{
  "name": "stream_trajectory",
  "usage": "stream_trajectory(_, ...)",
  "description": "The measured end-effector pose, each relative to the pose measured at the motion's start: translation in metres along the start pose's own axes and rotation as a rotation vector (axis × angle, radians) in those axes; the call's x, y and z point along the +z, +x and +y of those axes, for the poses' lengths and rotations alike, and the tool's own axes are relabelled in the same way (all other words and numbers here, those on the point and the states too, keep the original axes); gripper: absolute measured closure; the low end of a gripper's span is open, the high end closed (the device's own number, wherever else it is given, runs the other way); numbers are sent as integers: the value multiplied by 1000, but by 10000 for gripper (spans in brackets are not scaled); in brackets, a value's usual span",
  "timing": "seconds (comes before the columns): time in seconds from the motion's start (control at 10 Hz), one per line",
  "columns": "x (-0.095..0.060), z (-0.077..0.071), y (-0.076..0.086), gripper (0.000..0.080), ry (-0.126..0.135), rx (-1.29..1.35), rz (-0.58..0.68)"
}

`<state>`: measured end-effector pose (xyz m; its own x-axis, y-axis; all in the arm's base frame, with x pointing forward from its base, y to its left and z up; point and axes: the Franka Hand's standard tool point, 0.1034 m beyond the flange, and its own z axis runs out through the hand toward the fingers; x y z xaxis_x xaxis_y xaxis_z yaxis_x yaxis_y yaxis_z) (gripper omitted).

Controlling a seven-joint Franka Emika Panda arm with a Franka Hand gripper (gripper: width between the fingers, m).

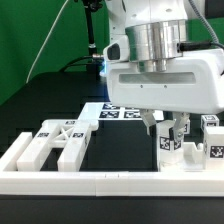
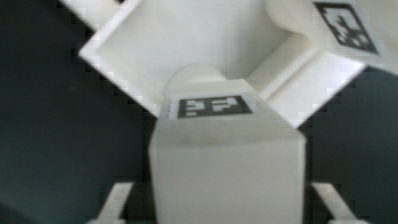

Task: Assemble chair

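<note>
My gripper (image 1: 167, 128) hangs low over the right side of the table. It is partly closed, and its fingers hold a thick white chair leg (image 1: 168, 143) with a square tag. In the wrist view the leg (image 2: 219, 150) runs between the fingertips (image 2: 118, 200) and is gripped. The far end of the leg lies against an angled white chair part (image 2: 151, 45). Another tagged white part (image 2: 345, 25) lies beyond it. The cross-braced piece (image 1: 58, 142) lies at the exterior view's left.
The low white border rail (image 1: 100, 181) runs along the front of the table. The marker board (image 1: 112, 111) lies behind the gripper. More white tagged blocks (image 1: 211, 135) stand at the exterior view's right, close to the gripper.
</note>
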<state>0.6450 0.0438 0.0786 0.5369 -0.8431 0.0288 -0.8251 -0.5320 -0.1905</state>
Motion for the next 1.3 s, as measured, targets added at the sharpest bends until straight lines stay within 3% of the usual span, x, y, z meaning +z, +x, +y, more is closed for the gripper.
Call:
stream_trajectory(0.2, 3, 1, -2, 511, -17, 408, -20)
stream_trajectory(0.3, 3, 3, 0, 511, -12, 566, -42)
stream_trajectory(0.5, 4, 5, 2, 511, -1, 654, -68)
stream_trajectory(0.6, 5, 5, 1, 441, -1, 638, -67)
stream_trajectory(0.7, 5, 5, 0, 441, -2, 558, -63)
stream_trajectory(0.8, 4, 2, -3, 244, -2, 377, -50)
stream_trajectory(0.9, 4, 0, -5, 170, 6, 189, -43)
stream_trajectory(1.3, 5, 2, -13, 151, 10, -203, -44)
